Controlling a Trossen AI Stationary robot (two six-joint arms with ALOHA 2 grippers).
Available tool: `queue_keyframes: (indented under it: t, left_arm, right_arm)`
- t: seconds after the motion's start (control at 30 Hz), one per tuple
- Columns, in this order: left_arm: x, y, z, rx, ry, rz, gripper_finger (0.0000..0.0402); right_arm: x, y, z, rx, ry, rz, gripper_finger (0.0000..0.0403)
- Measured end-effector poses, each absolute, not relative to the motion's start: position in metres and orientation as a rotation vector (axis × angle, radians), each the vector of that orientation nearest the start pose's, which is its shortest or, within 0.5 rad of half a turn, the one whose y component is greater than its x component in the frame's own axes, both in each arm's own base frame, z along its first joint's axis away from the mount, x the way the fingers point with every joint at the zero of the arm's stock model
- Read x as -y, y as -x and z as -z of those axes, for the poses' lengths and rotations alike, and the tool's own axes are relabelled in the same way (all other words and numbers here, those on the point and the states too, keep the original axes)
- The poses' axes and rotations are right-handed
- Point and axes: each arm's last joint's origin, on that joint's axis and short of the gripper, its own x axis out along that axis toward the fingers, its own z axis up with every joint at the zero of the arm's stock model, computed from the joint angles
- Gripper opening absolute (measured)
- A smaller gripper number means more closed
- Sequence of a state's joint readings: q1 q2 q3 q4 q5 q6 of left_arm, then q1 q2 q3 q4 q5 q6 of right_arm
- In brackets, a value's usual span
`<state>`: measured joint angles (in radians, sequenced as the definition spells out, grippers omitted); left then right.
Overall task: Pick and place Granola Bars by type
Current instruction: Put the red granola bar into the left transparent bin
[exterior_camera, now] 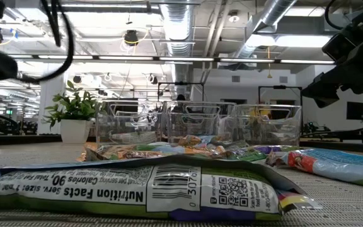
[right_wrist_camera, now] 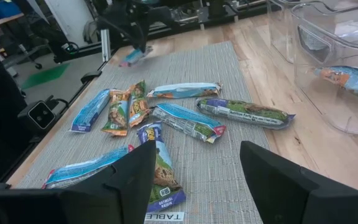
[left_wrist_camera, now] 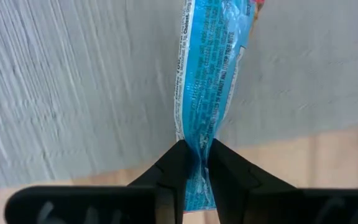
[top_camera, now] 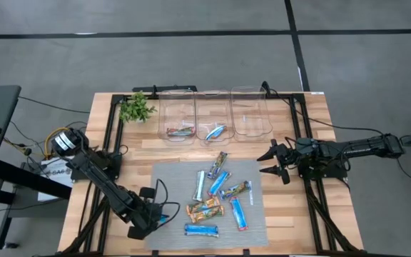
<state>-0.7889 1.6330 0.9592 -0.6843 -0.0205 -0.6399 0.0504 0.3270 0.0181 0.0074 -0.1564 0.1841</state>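
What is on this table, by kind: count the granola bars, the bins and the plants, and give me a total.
Granola Bars: 11 (8 lying on the grey mat, 2 in the bins, 1 in the left claw)
Clear bins: 3
Potted plant: 1
Total: 15

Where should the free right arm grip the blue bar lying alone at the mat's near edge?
Probably across the narrow width of the blue bar at mid-length, from straight above: it lies flat on the mat, long sides clear. The right gripper hangs open.
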Motion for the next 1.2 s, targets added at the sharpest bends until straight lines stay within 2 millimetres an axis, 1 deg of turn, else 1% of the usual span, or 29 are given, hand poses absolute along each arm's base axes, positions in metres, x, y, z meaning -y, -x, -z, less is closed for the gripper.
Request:
queue_keyframes:
  t: [0.2,0.37,0.63,0.8,0.93,1.07,1.2]
  left_arm:
    - [0.2,-0.214,-0.19,-1.211,0.101,0.26,0.0052]
    - [0.197,-0.23,-0.212,-1.006,0.202,0.31,0.0052]
    - [0.185,-0.255,-0.26,-0.609,0.357,0.429,0.0052]
    - [0.176,-0.266,-0.289,-0.382,0.449,0.527,0.0052]
    - [0.17,-0.27,-0.297,-0.314,0.476,0.555,0.0052]
    - [0.164,-0.274,-0.296,-0.323,0.477,0.547,0.0052]
    - [0.152,-0.28,-0.294,-0.322,0.444,0.508,0.0052]
  right_arm:
    - [-0.01,-0.113,-0.142,-0.32,-0.198,-0.177,0.0226]
    - [-0.01,-0.113,-0.142,-0.32,-0.198,-0.177,0.0226]
    - [-0.01,-0.113,-0.142,-0.32,-0.198,-0.177,0.0226]
    - [-0.01,-0.113,-0.142,-0.32,-0.198,-0.177,0.0226]
    - [-0.01,-0.113,-0.142,-0.32,-0.198,-0.177,0.0226]
    - [-0.01,-0.113,-0.142,-0.32,-0.198,-0.177,0.0226]
    - [-0.01,-0.113,-0.142,-0.319,-0.198,-0.177,0.0226]
